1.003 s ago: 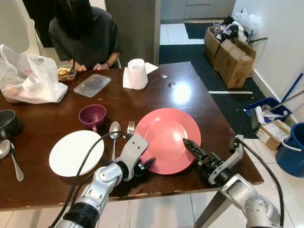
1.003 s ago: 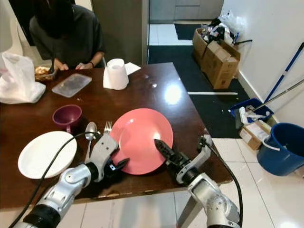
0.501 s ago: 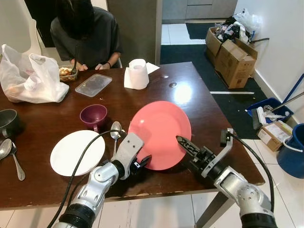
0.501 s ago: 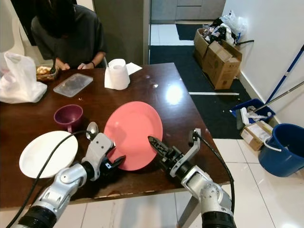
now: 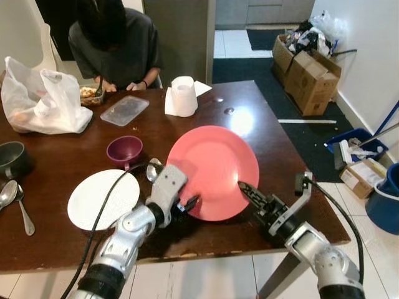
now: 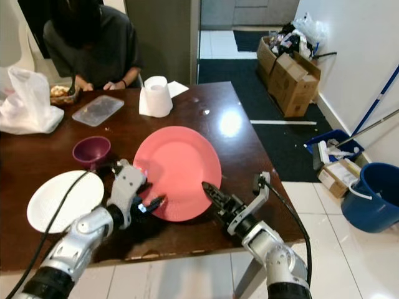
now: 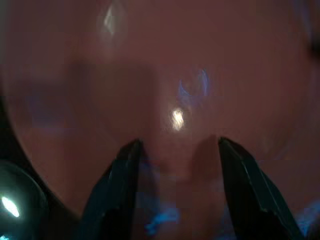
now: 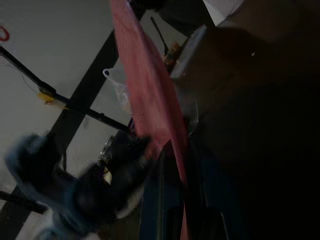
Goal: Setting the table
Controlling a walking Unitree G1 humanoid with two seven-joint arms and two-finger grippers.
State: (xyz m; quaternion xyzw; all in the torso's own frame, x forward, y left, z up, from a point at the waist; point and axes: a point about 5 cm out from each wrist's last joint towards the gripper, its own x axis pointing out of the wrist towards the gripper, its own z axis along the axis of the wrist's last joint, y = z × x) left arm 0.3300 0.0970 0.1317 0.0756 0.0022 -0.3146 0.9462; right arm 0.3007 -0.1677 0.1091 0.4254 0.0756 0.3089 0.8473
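Lifting pink plate [image 5: 213, 169] tilted off counter [image 5: 62, 159], higher than a second ago. Right gripper [image 5: 246, 191] fingers pinch near rim; left gripper [image 5: 190, 204] fingers spread, over upper face. White plate [image 5: 103, 198] alongside. Placement pending.

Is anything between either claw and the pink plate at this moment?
Nothing visible. The pink plate is tilted up off the table. The right claw is clamped on its near edge, and the left claw is at its lower left rim, fingers apart against the plate.
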